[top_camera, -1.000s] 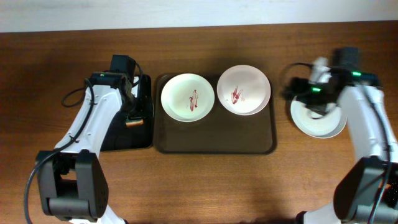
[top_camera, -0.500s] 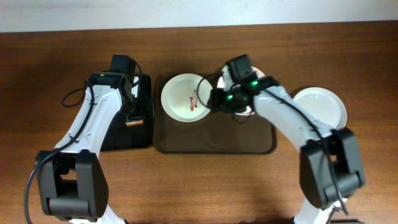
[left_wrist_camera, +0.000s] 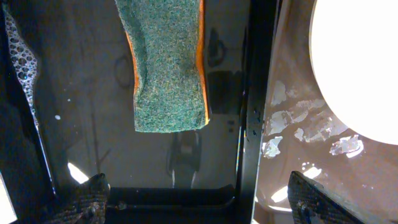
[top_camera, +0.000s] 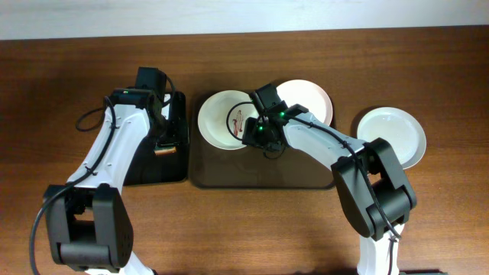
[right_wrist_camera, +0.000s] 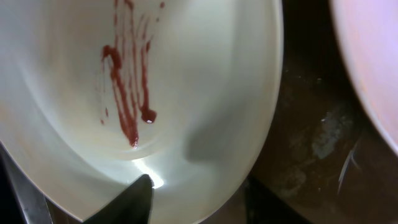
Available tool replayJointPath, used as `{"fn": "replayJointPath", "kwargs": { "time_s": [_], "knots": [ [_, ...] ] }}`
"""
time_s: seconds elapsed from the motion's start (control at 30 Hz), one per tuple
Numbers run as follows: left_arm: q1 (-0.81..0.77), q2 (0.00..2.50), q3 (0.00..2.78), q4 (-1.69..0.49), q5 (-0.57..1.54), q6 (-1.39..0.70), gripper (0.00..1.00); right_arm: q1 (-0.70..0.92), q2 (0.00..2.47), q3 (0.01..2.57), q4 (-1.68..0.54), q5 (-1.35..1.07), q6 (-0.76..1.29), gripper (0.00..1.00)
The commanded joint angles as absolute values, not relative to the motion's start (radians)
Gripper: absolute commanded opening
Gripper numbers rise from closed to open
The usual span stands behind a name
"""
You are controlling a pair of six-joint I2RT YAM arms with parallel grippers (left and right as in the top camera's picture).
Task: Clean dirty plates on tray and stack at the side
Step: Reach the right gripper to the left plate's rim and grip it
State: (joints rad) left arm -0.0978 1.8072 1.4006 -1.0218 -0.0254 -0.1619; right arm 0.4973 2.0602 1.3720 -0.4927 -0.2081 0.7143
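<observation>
Overhead view: the dark-brown tray [top_camera: 263, 172] holds two white plates side by side, and a third plate [top_camera: 397, 134] sits on the table [top_camera: 43, 257] to its right. The right gripper [right_wrist_camera: 199, 199] straddles the rim of the red-smeared left plate [top_camera: 218, 126], next to the second plate [top_camera: 313, 98]. Whether it pinches is unclear. The left gripper [left_wrist_camera: 199, 199] hangs wide open over a black tray [left_wrist_camera: 93, 124] holding a green sponge [left_wrist_camera: 169, 62].

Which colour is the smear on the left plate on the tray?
Dark red, on the round white plate; clearest in right wrist view.
</observation>
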Motion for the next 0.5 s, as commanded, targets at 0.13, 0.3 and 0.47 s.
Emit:
{"fn": "replayJointPath", "kwargs": {
  "time_s": [0.13, 0.3, 0.47],
  "knots": [
    [-0.095, 1.791, 1.398, -1.023, -0.025, -0.171, 0.90, 0.503, 2.098, 1.377, -0.564, -0.170, 0.742, 0.13],
    [-0.095, 1.791, 1.398, -1.023, -0.025, -0.170, 0.90, 0.502, 2.094, 1.378, -0.632, -0.167, 0.741, 0.04],
    [-0.095, 1.791, 1.398, -1.023, -0.025, -0.170, 0.90, 0.485, 2.059, 1.378, -0.705, -0.153, 0.710, 0.04]
  ]
}}
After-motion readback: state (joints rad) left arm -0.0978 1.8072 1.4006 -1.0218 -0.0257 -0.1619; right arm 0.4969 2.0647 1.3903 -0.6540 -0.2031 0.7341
